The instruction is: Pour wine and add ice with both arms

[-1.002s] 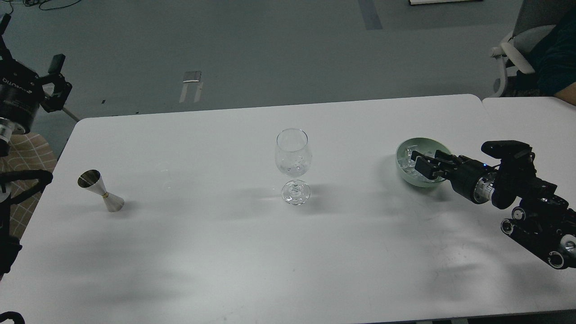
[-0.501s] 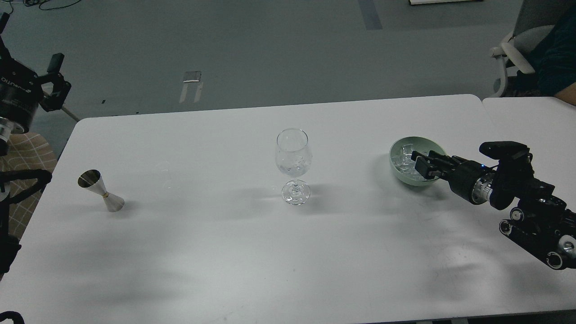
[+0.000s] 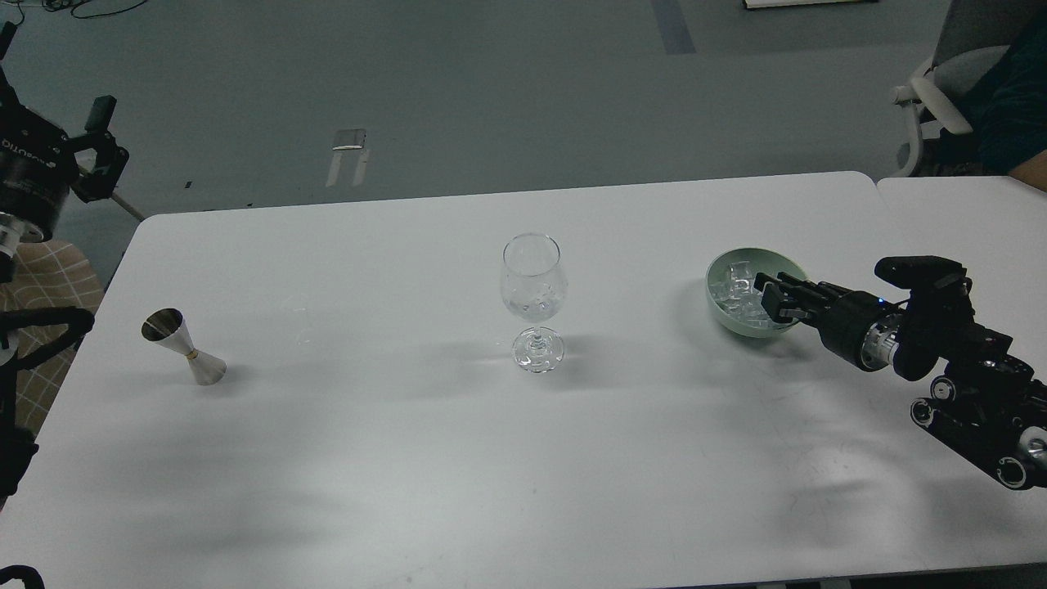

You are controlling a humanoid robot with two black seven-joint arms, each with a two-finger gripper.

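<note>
I am reaching my right tool, nearly closed, into the ice in the green bowl near the counter's right edge, risking shoving the bowl.

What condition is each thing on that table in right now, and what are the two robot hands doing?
Wine glass: upright, mid-table, something clear in its bowl.
Jigger: upright, resting on the table, untouched.
Green bowl: upright, holding ice.
Right gripper: reaching into the bowl, nearly closed.
Left gripper: raised off the table's left side, open, empty.
</note>
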